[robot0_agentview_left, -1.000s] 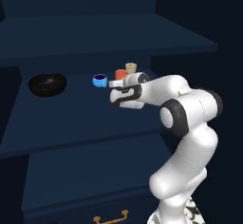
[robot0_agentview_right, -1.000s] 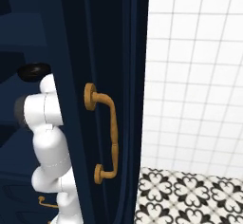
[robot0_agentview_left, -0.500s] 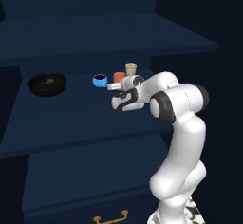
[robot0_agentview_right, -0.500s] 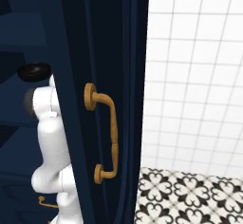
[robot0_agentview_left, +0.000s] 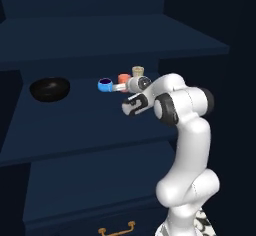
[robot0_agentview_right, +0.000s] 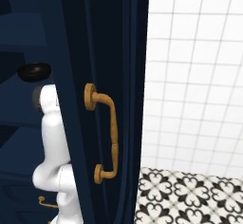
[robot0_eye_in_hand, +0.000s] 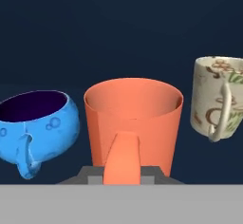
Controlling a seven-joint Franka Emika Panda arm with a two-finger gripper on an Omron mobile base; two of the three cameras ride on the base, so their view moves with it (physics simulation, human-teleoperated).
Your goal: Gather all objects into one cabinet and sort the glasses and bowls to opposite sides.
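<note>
- claw (robot0_agentview_left: pixel 121 87): at the three cups over the right half of the middle shelf; in hand view the orange-red cup's handle sits right at the bottom edge where the tips should be, tips themselves not readable, so cannot tell if it grips the handle or is released.
- cabinet (robot0_agentview_left: pixel 100 35): tall navy, door open; its door (robot0_agentview_right: pixel 80 99) with gold handle (robot0_agentview_right: pixel 107 133) blocks most of the right base view.
- middle shelf (robot0_agentview_left: pixel 75 125): carries everything seen here.
- black bowl (robot0_agentview_left: pixel 49 88): near the shelf's left end, well apart from the cups; also peeks out left of the door in right base view (robot0_agentview_right: pixel 34 71).
- orange-red cup (robot0_eye_in_hand: pixel 133 123): centre of the trio, handle facing the camera.
- beige cup (robot0_eye_in_hand: pixel 217 97): to its right in hand view, patterned, cut by the frame edge.
- blue cup (robot0_eye_in_hand: pixel 35 123): to its left in hand view, dark inside, closest to the bowl side.
- risks (judgement): cups stand near each other, so any sideways swing of the claw could knock blue or beige over or push one toward the shelf's front edge; a pull on the handle alone could tip the orange-red cup.
- hidden: red-filled bowl can't be placed from these views; orange-red cup's base hidden in hand view, contact with the shelf unclear; wrist covers part of the cups in left base view.
</note>
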